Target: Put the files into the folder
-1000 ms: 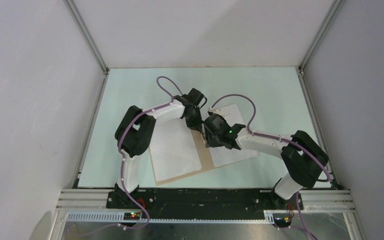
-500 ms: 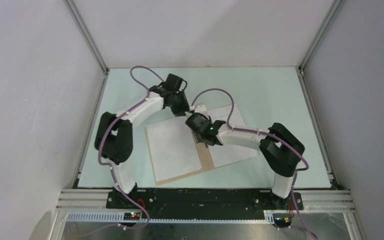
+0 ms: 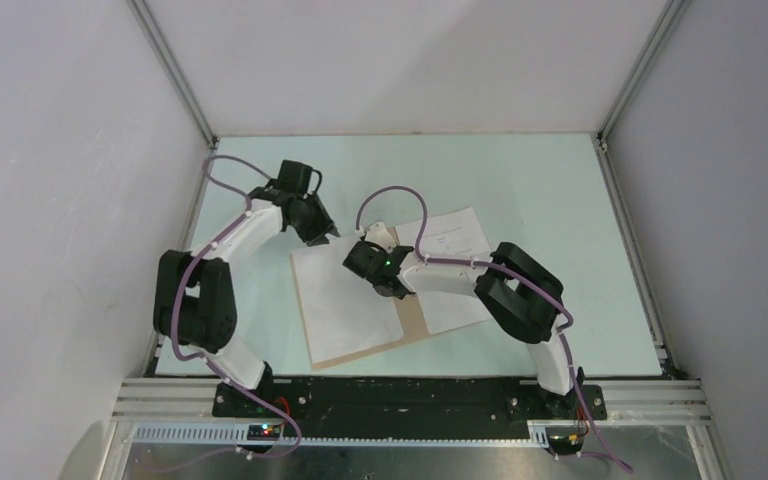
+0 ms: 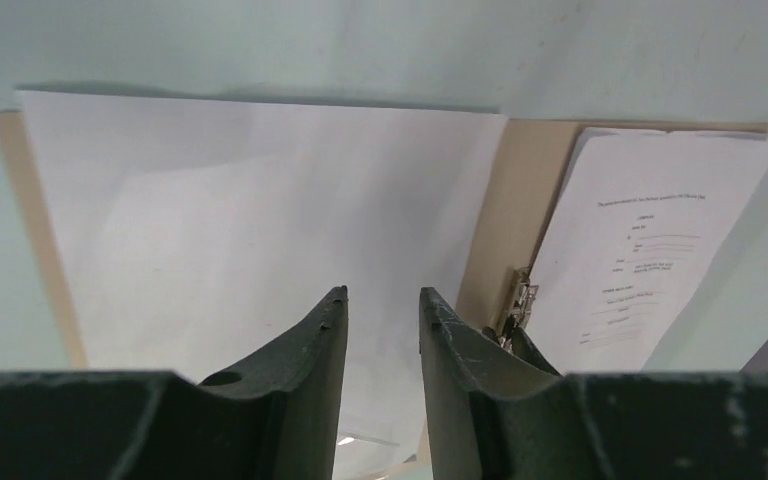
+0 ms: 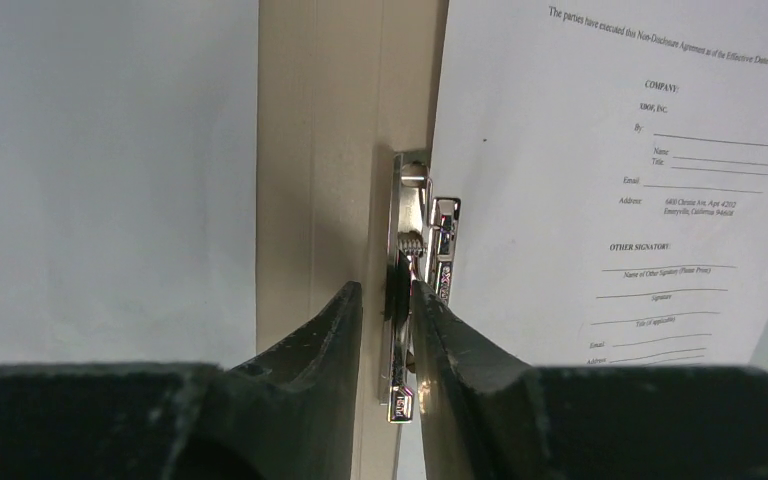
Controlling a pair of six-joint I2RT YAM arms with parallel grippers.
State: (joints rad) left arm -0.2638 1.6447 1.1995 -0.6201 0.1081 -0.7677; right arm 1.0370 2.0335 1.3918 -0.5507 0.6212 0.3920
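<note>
The tan folder lies open on the table. A white, slightly glossy face covers its left half. A printed sheet of the files lies on its right half, reaching past the right edge. My left gripper hovers at the folder's far left corner. In the left wrist view it is open and empty above the white face. My right gripper is over the spine. In the right wrist view it straddles the metal clip, with a sliver of folder showing beside the left finger.
Pale green table surrounds the folder, with white walls and aluminium frame posts on three sides. The right arm's elbow lies over the printed sheet's right part. A black base rail runs along the near edge.
My left arm swung left, from beside the spine to the folder's far left corner, and its jaws opened. The right gripper turned over the spine and its jaws narrowed around the clip.
</note>
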